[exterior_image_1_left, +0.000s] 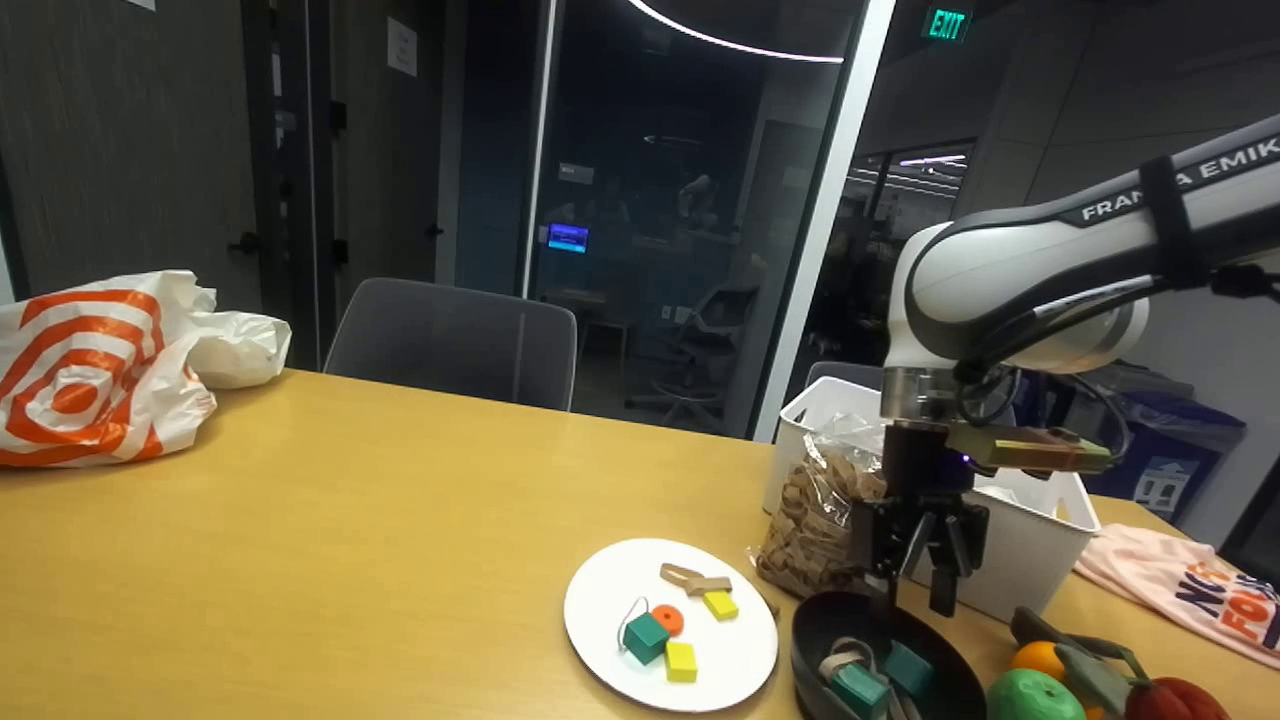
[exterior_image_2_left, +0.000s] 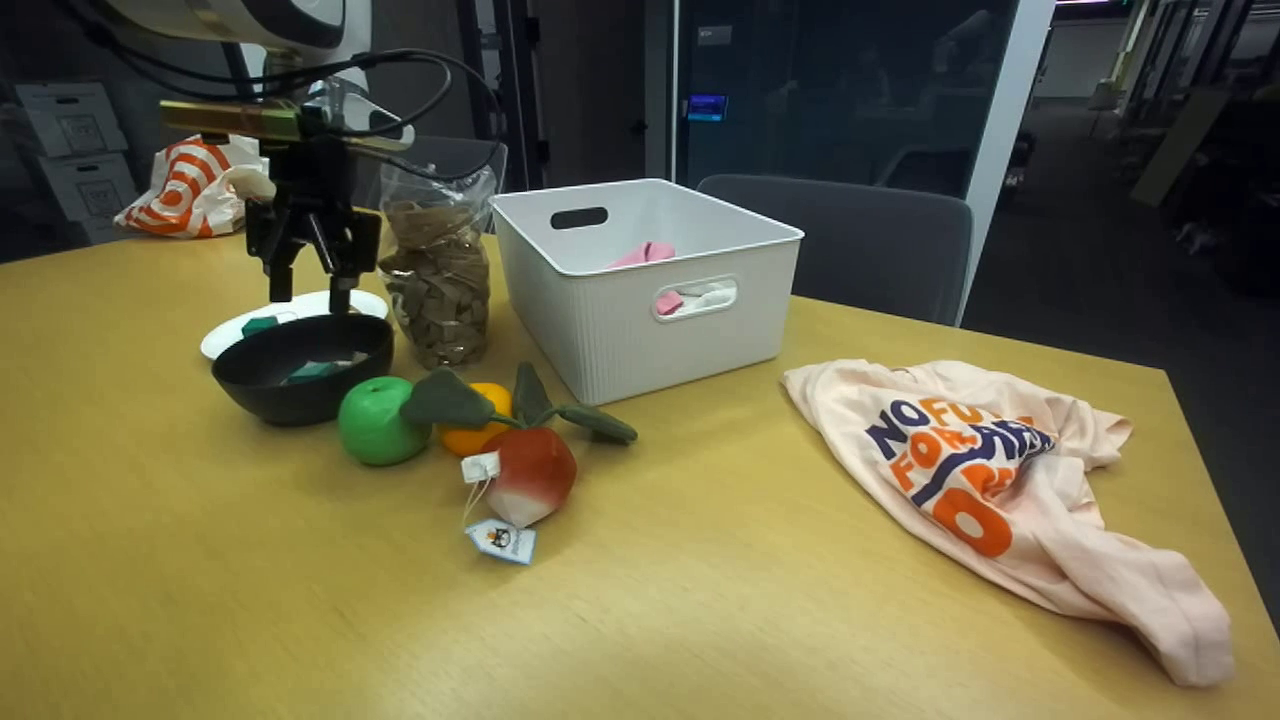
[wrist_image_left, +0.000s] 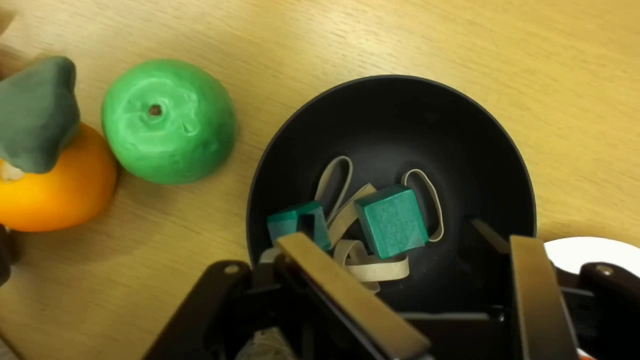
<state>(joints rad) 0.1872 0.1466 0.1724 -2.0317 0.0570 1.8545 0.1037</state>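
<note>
My gripper (wrist_image_left: 407, 240) hangs over the black bowl (wrist_image_left: 425, 115), its jaws apart with nothing between them. Both exterior views show the gripper (exterior_image_2_left: 310, 295) pointing down, its fingertips just above the bowl's rim. Inside the bowl lie a teal block (wrist_image_left: 395, 220) and a second teal block (wrist_image_left: 300, 222), partly hidden by the left finger (wrist_image_left: 350, 295). Tan rubber bands (wrist_image_left: 382, 270) are around and under the blocks. Beside the bowl is a white plate (exterior_image_1_left: 600, 620) with a teal cube (exterior_image_1_left: 645, 638), two yellow blocks (exterior_image_1_left: 681, 662), an orange ring (exterior_image_1_left: 668, 620) and tan bands (exterior_image_1_left: 695, 580).
Close to the bowl sit a green apple (exterior_image_2_left: 380, 420), an orange fruit (wrist_image_left: 65, 190) and a red radish with leaves (exterior_image_2_left: 535, 470). Behind stand a clear bag of tan bands (exterior_image_2_left: 440, 300) and a white basket (exterior_image_2_left: 680, 345). A pink shirt (exterior_image_2_left: 1080, 560) and a shopping bag (exterior_image_1_left: 80, 380) lie farther off.
</note>
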